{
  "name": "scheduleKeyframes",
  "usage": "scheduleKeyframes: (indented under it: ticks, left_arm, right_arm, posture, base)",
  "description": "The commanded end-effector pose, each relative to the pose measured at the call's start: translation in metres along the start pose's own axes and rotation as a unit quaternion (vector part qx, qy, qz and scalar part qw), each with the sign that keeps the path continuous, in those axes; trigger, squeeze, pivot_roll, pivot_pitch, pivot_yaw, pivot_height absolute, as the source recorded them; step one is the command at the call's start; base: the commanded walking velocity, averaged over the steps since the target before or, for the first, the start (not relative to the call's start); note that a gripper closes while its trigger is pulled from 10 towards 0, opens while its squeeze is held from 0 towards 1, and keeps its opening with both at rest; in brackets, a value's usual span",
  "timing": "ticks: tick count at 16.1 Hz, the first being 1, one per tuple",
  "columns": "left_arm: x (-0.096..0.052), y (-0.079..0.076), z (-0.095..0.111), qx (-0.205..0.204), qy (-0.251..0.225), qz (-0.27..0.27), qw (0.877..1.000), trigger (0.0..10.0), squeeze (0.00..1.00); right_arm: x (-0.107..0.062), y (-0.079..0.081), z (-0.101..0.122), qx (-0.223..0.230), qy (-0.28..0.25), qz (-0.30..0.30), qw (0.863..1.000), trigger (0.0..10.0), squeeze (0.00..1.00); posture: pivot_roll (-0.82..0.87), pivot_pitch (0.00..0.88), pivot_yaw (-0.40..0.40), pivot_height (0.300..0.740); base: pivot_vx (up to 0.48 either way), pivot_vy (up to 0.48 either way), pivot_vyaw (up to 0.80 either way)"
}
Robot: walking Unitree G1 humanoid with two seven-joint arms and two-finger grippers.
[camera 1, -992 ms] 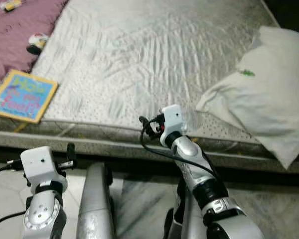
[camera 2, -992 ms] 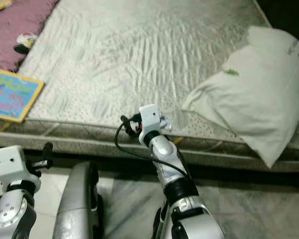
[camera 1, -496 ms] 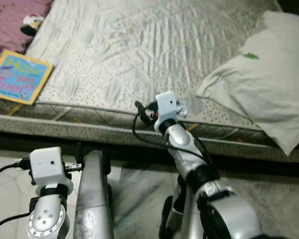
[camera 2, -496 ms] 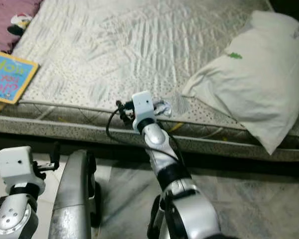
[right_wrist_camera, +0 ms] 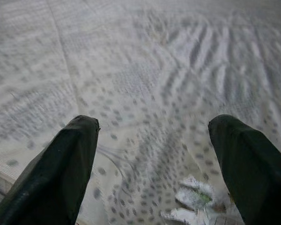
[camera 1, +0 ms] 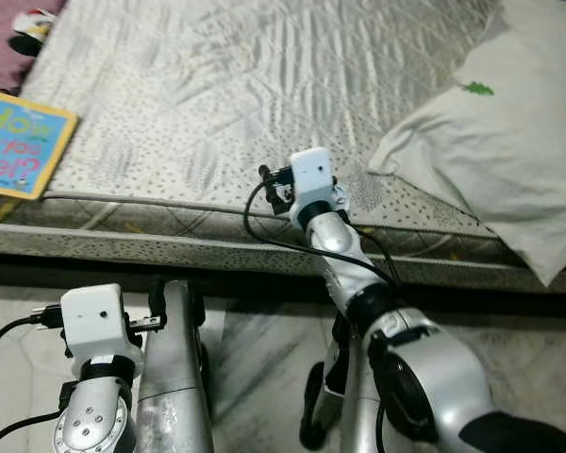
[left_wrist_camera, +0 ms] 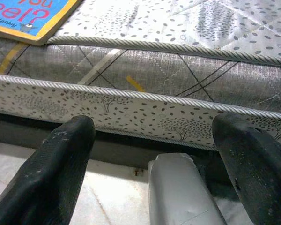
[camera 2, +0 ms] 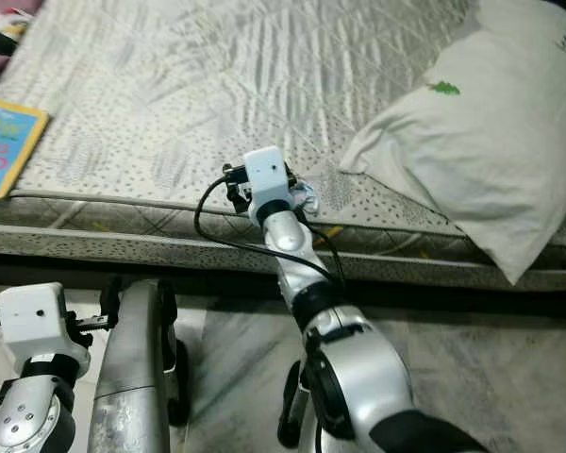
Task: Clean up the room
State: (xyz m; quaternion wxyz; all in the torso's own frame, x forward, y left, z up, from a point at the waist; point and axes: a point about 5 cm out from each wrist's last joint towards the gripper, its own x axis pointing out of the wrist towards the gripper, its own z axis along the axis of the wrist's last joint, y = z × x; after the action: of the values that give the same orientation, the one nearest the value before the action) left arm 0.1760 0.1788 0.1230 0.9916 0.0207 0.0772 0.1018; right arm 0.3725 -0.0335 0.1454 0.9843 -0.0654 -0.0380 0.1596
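A small crumpled wrapper [right_wrist_camera: 192, 204], white with a hint of green, lies on the bare mattress [camera 1: 264, 85] close to its near edge, a little way in from the pillow's corner. It looks light, thin and crinkly, likely to slide or flatten under pressure, so a pinch across its bunched middle seems the best hold.

The right gripper [right_wrist_camera: 159, 164] hovers just above the wrapper, its two black fingers [right_wrist_camera: 70, 164] spread wide apart and empty, with the wrapper lying between them and nearer one finger.

A large white pillow [camera 1: 500, 142] rests near the mattress's right edge. A colourful children's book [camera 1: 14, 142] lies at the near left corner.

The left gripper [left_wrist_camera: 154, 159] hangs low beside the mattress's side, over the tiled floor [camera 1: 264, 377], fingers open and holding nothing.
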Motion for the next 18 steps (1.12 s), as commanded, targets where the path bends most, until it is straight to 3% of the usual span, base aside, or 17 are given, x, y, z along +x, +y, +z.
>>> scheduleKeyframes:
  ticks: [1,2,5,10,14,18]
  left_arm:
    - [-0.005,0.000,-0.001,-0.003,0.009,-0.004,1.000,10.0,0.00]
    - [-0.004,-0.001,0.000,-0.003,0.010,-0.006,1.000,10.0,0.00]
    - [-0.003,-0.002,0.000,-0.004,0.011,-0.010,1.000,10.0,0.00]
    - [-0.003,-0.002,0.001,-0.001,0.011,-0.005,1.000,10.0,0.00]
    - [0.000,-0.001,0.002,0.000,0.008,-0.002,1.000,10.0,0.00]
    - [0.002,-0.002,0.002,0.001,0.006,-0.003,1.000,10.0,0.00]
  right_arm:
    - [-0.001,0.003,-0.006,-0.004,0.023,-0.002,1.000,10.0,0.00]
    - [0.000,0.005,-0.010,-0.024,0.048,-0.004,0.999,10.0,0.00]
    - [0.001,0.003,-0.018,-0.017,0.095,-0.025,0.995,10.0,0.00]
    - [0.002,0.000,-0.016,-0.065,0.095,-0.060,0.992,10.0,0.00]
    - [0.001,-0.014,-0.019,-0.083,0.106,-0.093,0.987,10.0,0.00]
    - [-0.006,-0.024,-0.033,-0.104,0.152,-0.111,0.977,10.0,0.00]
  posture:
    - [0.24,0.331,-0.117,0.529]
    - [0.24,0.332,-0.116,0.529]
    - [0.25,0.331,-0.118,0.529]
    - [0.26,0.330,-0.123,0.529]
    - [0.26,0.319,-0.126,0.529]
    - [0.26,0.306,-0.126,0.529]
  base:
    - [0.000,0.000,0.00]
    - [0.000,0.000,0.00]
    - [0.000,0.000,0.00]
    - [0.000,0.000,0.00]
    - [0.000,0.000,0.00]
    - [0.000,0.000,0.00]
